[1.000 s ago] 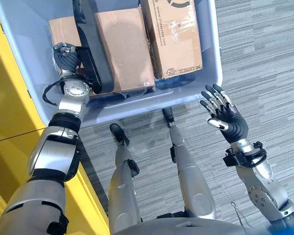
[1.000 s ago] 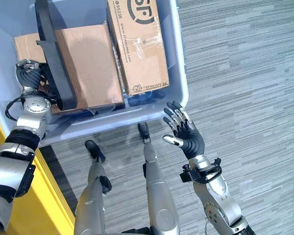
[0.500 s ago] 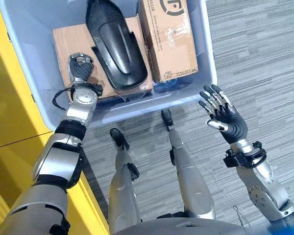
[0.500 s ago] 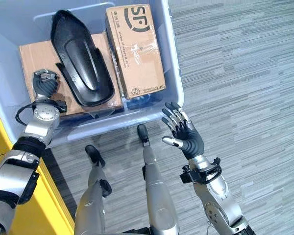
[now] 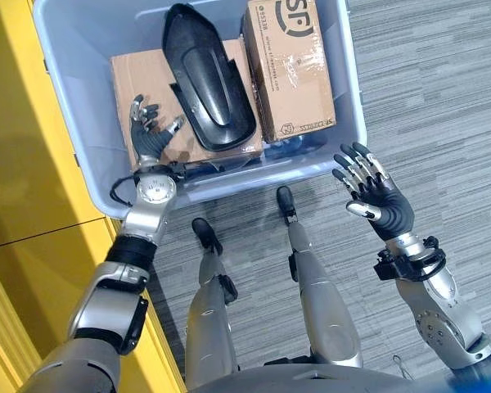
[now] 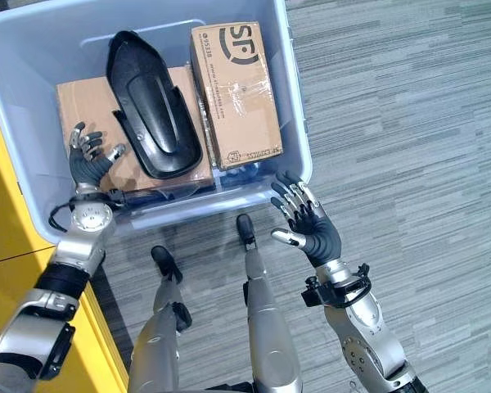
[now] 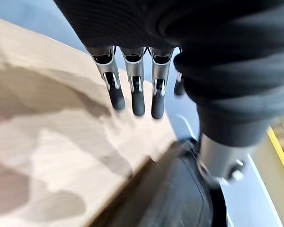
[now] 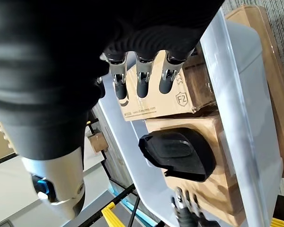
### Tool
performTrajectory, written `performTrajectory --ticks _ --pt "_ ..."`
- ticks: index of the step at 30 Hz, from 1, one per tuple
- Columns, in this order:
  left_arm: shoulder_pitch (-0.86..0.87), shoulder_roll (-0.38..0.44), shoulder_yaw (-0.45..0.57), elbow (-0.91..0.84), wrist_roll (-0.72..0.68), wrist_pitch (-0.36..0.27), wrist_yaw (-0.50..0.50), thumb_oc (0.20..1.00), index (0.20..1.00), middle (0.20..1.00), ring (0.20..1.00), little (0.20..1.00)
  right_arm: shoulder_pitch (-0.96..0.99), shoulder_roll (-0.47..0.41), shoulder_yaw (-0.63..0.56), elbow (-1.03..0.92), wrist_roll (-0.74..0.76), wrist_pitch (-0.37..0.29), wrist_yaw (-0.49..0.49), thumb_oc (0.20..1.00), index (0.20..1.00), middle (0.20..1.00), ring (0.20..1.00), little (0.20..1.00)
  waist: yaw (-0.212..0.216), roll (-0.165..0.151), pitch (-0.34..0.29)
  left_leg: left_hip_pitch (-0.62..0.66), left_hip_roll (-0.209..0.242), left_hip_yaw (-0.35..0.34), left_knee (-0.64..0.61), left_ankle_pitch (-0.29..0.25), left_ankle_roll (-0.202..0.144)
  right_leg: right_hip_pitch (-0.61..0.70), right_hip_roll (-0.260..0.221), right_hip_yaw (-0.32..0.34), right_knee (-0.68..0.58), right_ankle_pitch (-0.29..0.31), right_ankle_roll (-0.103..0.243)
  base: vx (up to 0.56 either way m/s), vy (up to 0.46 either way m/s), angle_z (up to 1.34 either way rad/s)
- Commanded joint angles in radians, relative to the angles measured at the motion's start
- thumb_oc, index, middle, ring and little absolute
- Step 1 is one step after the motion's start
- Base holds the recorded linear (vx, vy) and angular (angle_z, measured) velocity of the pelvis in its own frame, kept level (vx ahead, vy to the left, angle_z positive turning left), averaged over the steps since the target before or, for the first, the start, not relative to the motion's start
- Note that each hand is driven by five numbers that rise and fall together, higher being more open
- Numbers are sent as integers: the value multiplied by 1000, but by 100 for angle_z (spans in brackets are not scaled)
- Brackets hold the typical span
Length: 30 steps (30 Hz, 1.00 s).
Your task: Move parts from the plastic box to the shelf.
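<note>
While our left hand (image 5: 151, 135) hovers spread and empty inside the plastic box (image 5: 356, 98), we see the black part (image 5: 209, 82) just beside its thumb, long axis running away from us. Our right hand (image 5: 375, 196), open and empty, waits outside the rim.
</note>
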Motion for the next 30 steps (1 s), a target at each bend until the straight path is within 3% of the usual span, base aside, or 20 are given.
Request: performTrajectory --ticks 1,19,21,30 --pt "-5 0 50 -25 -142 -114 13 1000 1000 1000 1000 1000 44 6 -60 -48 -25 -19 -21 1000 1000 1000 1000 1000 -2 7 -1 148 7 -101 13 -113 -37 36 -61 -78 92 -121 69 0 0 0" --pt "113 -130 28 -98 -391 -153 -45 1000 1000 1000 1000 1000 16 14 -21 -44 -39 14 -88 1000 1000 1000 1000 1000 6 23 -26 200 4 -98 10 -118 -35 73 -59 -76 109 -133 59 0 0 0" --pt "122 -139 19 -98 -405 -148 -52 1000 1000 1000 1000 1000 14 11 -12 -42 -40 19 -95 1000 1000 1000 1000 1000 5 24 -33 201 5 -92 8 -93 -33 67 -57 -68 115 -114 52 -54 -62 -3" --pt "123 -132 16 -103 -363 -136 -32 1000 1000 1000 1000 1000 19 -5 -10 -45 -37 21 -105 1000 1000 1000 1000 1000 1 52 -49 235 10 -81 7 -92 -38 76 -46 -60 136 -131 47 10 -32 -3"
